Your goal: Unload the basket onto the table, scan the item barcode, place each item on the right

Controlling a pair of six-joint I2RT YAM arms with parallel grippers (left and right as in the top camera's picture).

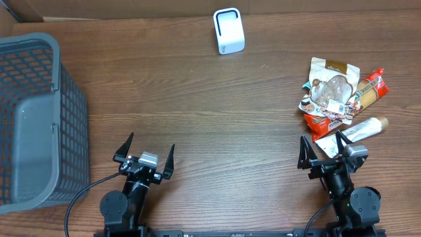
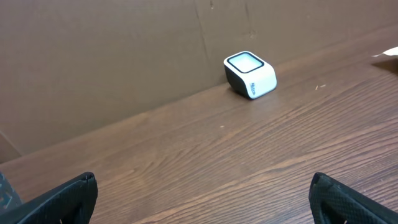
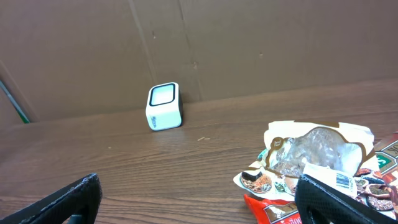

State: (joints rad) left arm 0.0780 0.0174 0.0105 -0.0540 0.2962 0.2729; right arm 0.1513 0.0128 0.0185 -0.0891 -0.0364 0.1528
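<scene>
The heap of snack packets (image 1: 339, 99) lies just ahead of the right tool (image 1: 322, 146) and a little to its right, well apart from the left tool (image 1: 149, 148), so the right arm is the nearer. Both tools stand wide, holding nothing. The heap has no clear long axis (only the white tube (image 1: 360, 130) at its near edge and the red pasta packet slant away rightward). The scanner (image 1: 229, 31) stands at the far edge, ahead-left of the heap, with bare wooden worktop (image 1: 217, 112) between; a grey basket (image 1: 39, 112) sits far left.
</scene>
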